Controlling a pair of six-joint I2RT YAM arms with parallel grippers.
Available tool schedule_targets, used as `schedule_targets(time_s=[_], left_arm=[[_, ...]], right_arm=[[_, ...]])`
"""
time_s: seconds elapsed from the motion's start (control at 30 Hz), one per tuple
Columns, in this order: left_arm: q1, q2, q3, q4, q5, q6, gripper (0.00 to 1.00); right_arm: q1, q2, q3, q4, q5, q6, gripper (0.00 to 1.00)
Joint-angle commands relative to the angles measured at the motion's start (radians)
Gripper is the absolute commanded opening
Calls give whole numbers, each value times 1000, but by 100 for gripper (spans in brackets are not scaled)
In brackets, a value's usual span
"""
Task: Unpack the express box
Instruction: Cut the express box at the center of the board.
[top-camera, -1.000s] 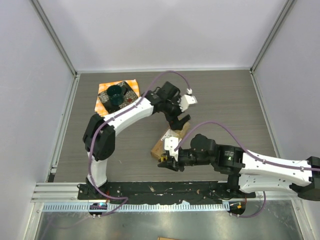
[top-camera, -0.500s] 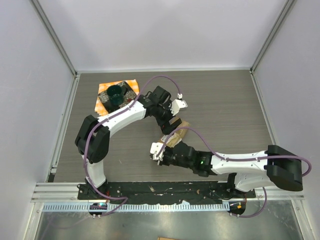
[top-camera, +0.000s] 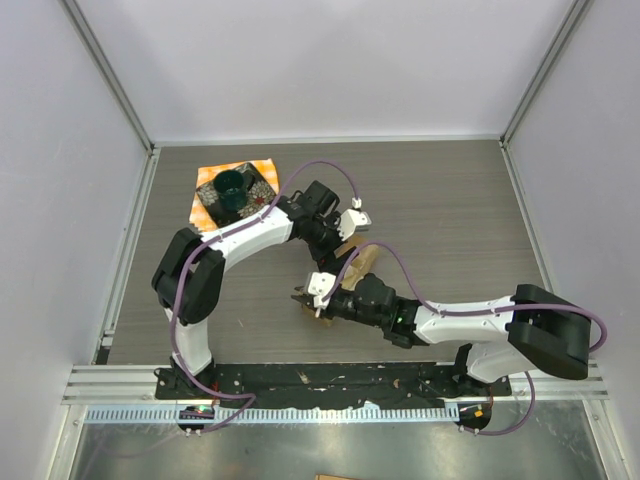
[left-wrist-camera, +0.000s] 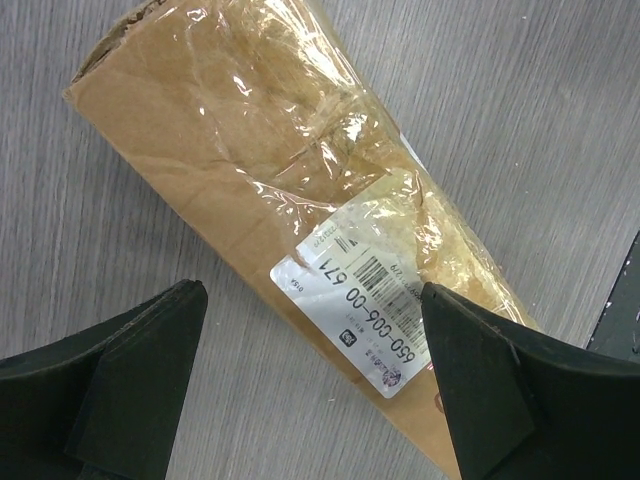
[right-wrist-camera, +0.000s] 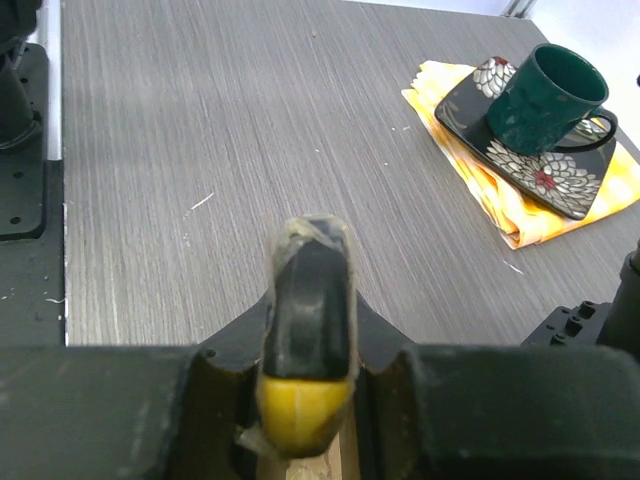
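The express box (left-wrist-camera: 250, 180) lies flat on the grey wood-grain table (left-wrist-camera: 520, 100). In the left wrist view it runs on a diagonal from upper left to lower right, its white shipping label (left-wrist-camera: 370, 305) and shiny tape facing up. In the overhead view it sits at centre frame, mostly hidden under both arms, with only a brown end (top-camera: 368, 258) showing.

The left gripper (left-wrist-camera: 308, 300) hangs over the box with its fingers spread wide, one on each side of the label and neither touching the cardboard. This looks like a stance for clamping the parcel across its width to hold it steady.

The right gripper (right-wrist-camera: 305, 370) is pinched on a black-and-yellow tool (right-wrist-camera: 310, 300) wrapped in tape, which stands upright between the fingers. It is probably a cutter for the tape seam. In the overhead view this gripper (top-camera: 318, 295) sits at the box's lower-left end. The green mug (right-wrist-camera: 555, 95), on its dark floral saucer (right-wrist-camera: 520, 165) and orange cloth (right-wrist-camera: 480, 190), stands well apart at upper right of the right wrist view.

A second ago the left gripper (top-camera: 338, 245) was further up and to the right, over the box's upper end, and it has since moved further along it. The right arm still reaches in from the lower right, and has brought the tool lower and slightly left. The box itself lies where it did.
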Motion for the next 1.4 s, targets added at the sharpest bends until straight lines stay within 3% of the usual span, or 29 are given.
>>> schedule_targets(time_s=[0.0, 0.63, 1.37], left_arm=[[2, 20, 1, 22, 24, 23, 93], [-10, 35, -13, 22, -14, 35, 88], [-14, 31, -21, 20, -24, 37, 86]], right_arm=[[-9, -6, -23, 138, -55, 56, 1], [-36, -10, -135, 225, -63, 150, 1], [-73, 28, -112, 261, -150, 209, 1]])
